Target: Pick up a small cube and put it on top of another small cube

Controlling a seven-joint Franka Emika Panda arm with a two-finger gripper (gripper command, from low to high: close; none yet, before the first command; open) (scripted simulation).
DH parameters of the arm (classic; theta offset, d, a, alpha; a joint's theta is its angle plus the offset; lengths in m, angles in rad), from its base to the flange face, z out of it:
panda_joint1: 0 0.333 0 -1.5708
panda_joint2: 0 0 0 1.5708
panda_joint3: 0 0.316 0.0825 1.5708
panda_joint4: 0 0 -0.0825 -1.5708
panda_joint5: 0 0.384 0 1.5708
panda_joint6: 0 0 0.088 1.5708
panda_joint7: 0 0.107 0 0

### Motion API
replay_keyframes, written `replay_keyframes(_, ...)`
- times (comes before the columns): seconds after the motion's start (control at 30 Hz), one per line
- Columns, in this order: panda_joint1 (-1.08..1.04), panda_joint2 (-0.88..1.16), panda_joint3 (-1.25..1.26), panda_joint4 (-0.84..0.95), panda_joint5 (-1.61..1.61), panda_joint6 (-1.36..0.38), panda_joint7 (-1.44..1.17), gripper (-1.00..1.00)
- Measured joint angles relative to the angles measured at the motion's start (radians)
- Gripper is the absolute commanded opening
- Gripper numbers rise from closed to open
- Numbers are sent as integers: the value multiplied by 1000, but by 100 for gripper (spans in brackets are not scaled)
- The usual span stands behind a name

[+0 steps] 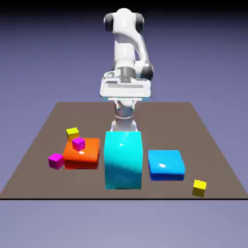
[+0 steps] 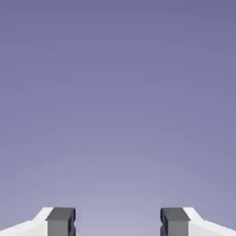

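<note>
Two tiny yellow cubes lie far apart on the brown table. One yellow cube sits at the exterior view's left, just behind the orange block. The other yellow cube rests near the front edge at the right. My gripper is open, its grey fingertips wide apart with nothing between them. The hand view shows only the blue-violet backdrop, no cube. The white hand hangs high above the table's far middle, well away from both cubes.
A tall cyan block stands in the middle. A flat blue block lies to its right, an orange block to its left. One magenta cube sits on the orange block, another magenta cube beside it.
</note>
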Motion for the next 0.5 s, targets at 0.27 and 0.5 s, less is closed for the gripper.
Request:
replay_keyframes(0.27, 41, 290, 95, 225, -45, -159, 265, 0)
replay_keyframes(0.5, 83, 544, 178, 421, -84, -299, 497, 0)
